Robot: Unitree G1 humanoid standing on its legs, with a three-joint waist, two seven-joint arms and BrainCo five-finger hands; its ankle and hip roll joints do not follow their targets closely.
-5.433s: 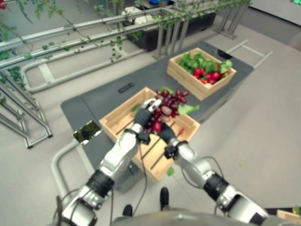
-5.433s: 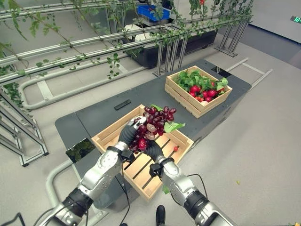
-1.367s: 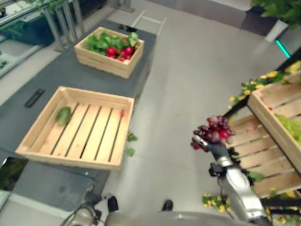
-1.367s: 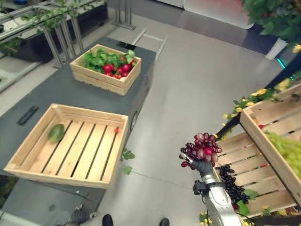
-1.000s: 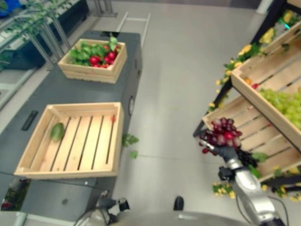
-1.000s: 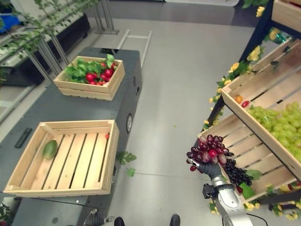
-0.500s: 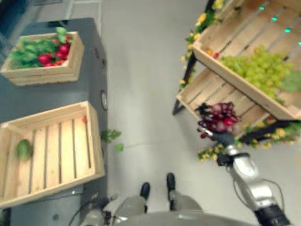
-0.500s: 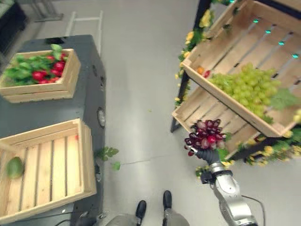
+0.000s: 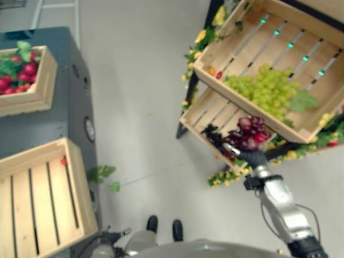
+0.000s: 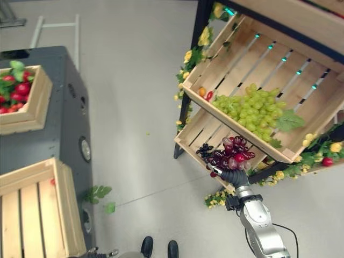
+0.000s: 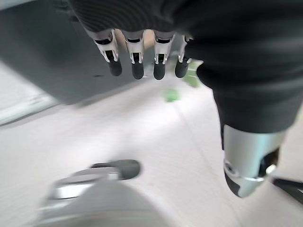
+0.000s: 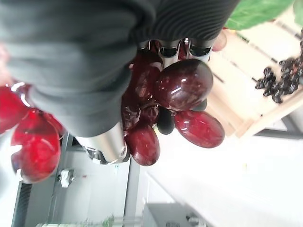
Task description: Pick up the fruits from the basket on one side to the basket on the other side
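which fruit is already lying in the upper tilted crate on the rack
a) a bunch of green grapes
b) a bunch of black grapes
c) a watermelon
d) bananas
a: a bunch of green grapes lies in the upper tilted crate, while the right hand holds the red grapes up in front of the lower crate, where a small bunch of black grapes lies.
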